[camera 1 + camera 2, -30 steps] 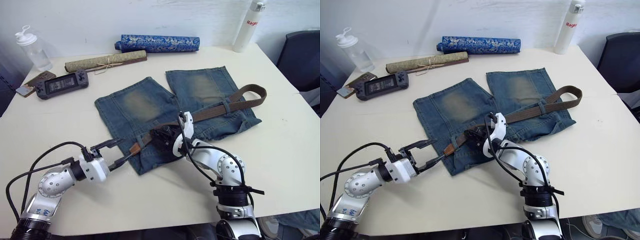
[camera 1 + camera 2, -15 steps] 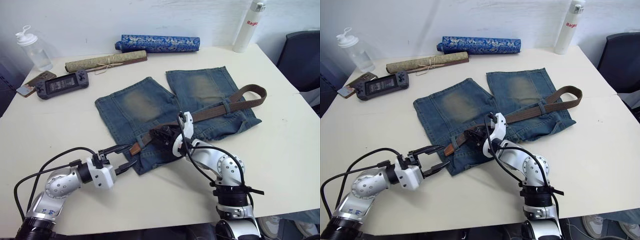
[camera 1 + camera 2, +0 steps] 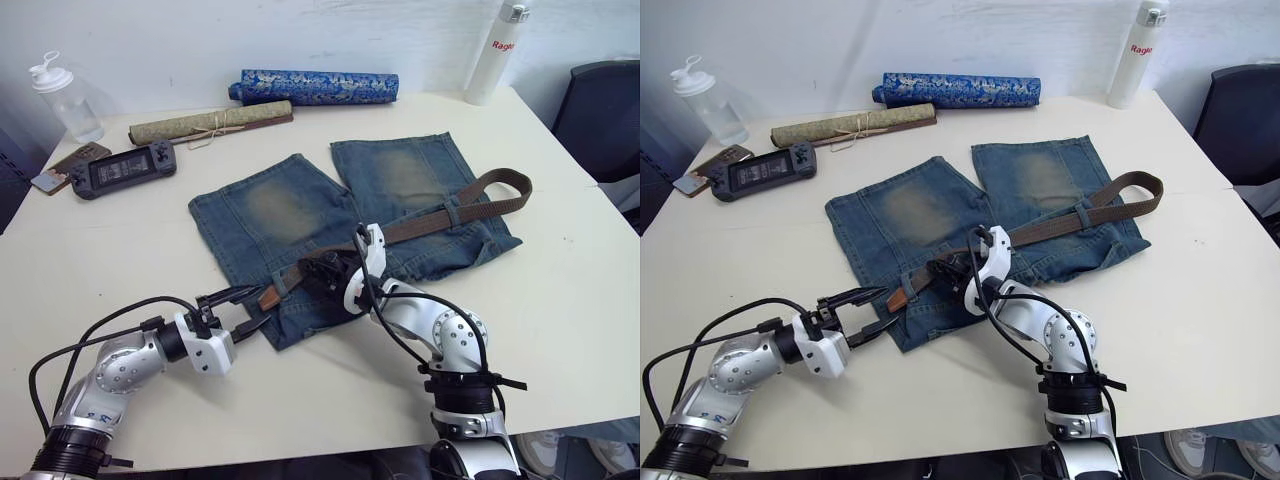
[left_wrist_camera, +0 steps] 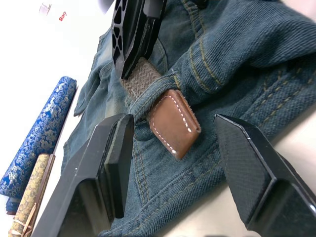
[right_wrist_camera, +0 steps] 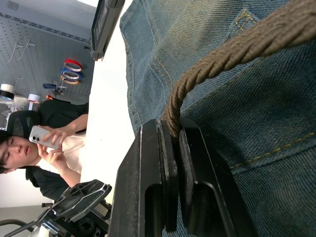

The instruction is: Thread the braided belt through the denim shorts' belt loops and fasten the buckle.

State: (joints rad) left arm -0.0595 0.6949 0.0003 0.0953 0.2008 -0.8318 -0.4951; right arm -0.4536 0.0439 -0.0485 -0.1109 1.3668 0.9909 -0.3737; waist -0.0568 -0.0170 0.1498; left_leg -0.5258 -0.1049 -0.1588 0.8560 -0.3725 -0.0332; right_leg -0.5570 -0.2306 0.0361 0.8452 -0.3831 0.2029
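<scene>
Shorts [image 3: 330,215]: flat on the table [image 3: 580,300], waistband nearest the robot.
Belt [image 3: 455,207]: lies across the waistband; tan tip [image 4: 174,123] protrudes from a loop [image 4: 197,66].
Left gripper [image 3: 238,310]: fingers spread, straddling the tip, no contact.
Right gripper [image 3: 322,272]: clamped on the belt.

- One faded blue denim shorts [image 3: 300,225]
- One dark-brown braided belt [image 3: 440,215]
- Two rolled tubes: blue patterned [image 3: 315,86], tan [image 3: 210,122]
- Two bottles: clear [image 3: 68,97], white [image 3: 495,52]
- One black handheld console [image 3: 125,168]

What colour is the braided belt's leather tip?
Tan brown with white stitching on the leather tip of the dark-brown braided belt, best in the left wrist view.
</scene>
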